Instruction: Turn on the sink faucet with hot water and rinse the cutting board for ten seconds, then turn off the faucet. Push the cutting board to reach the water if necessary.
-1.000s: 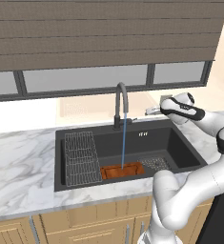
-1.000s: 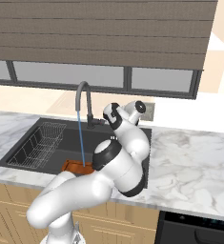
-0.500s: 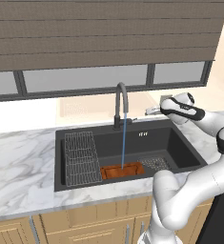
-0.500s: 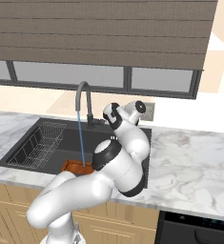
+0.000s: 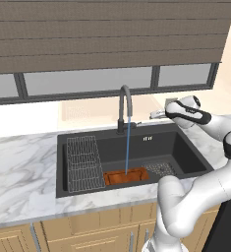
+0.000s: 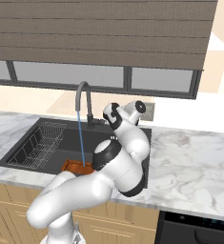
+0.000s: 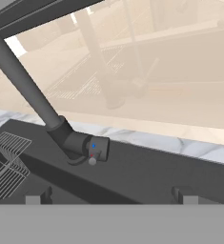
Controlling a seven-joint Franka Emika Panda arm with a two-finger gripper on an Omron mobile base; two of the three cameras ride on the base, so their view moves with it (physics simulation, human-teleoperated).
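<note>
cutting board [image 5: 126, 175] lies flat on the floor of the sink [image 5: 186, 147], front-centre, just right of the wire rack [image 5: 81, 162] and left of a perforated drain plate [image 5: 160, 169]. water [image 5: 127, 147] drops as a thin blue line from the faucet [image 5: 125, 109] spout straight onto the board, approx mid-board. in the right base view i get just the board's left end [image 6: 74, 166]; the rest is hidden behind my own arm, and the stream [image 6: 80, 138] lands right by its visible edge.

faucet stands at the back rim of the sink, centre. in the hand view its stem [image 7: 25, 83] runs diagonally up and off the top left, so the spout is cut off there. lever stub at the base [image 7: 95, 150] faces me w/ tiny red and blue dots; can't read its angle for sure.

gripper [image 5: 157, 114] hovers above the back right part of the sink, pointing toward the faucet base but well apart from it. fingers are small and pale in the left base view, hard to separate. in the hand view the two tips [image 7: 33, 198] sit far apart at the bottom edge, so it's spread wide w/ nothing between them. in the right base view the wrist blocks the fingertips.

rack continues out of the hand view at the left edge [image 7: 6, 162].
</note>
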